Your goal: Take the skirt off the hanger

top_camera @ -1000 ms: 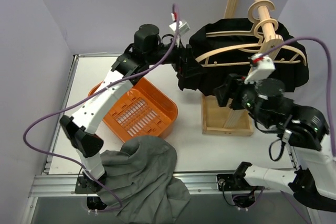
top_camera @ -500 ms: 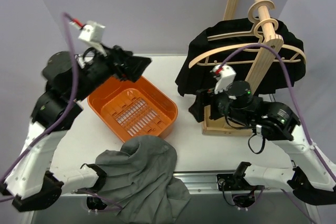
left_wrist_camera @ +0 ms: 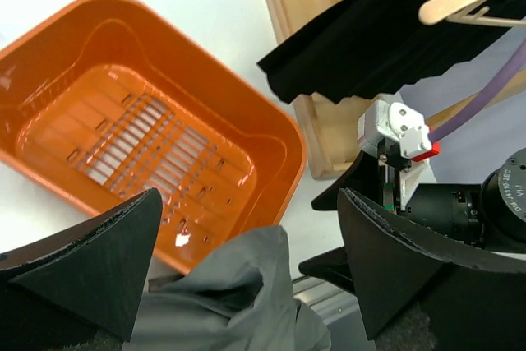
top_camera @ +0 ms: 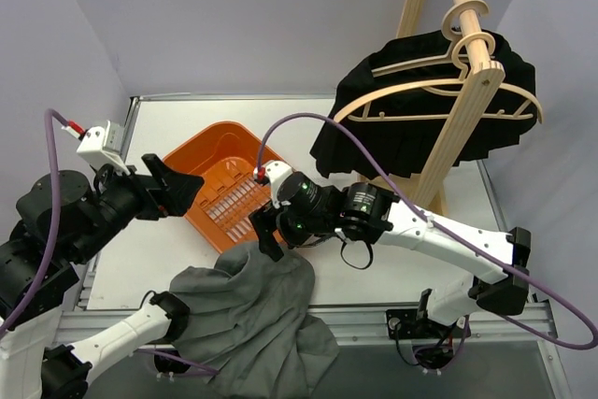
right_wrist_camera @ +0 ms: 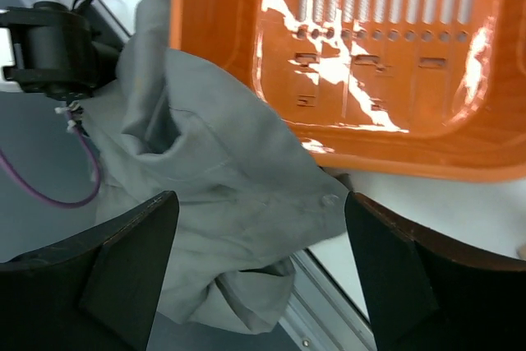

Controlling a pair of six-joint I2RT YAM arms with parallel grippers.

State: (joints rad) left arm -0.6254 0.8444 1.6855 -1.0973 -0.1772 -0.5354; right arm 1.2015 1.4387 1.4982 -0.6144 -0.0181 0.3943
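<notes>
One white table (top_camera: 177,123), lavender walls (top_camera: 234,16), orange basket (top_camera: 234,133), black skirt (top_camera: 364,77) hanging

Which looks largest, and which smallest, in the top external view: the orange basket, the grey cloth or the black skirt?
1. black skirt, though it hangs nearer the camera.
2-3. grey cloth and orange basket: too alike to rank.

The basket (top_camera: 222,158) sits left of the skirt (top_camera: 366,142), behind the cloth (top_camera: 254,313).

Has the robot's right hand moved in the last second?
Yes. The right hand swung left, away from the wooden rack, to the orange basket.
</notes>
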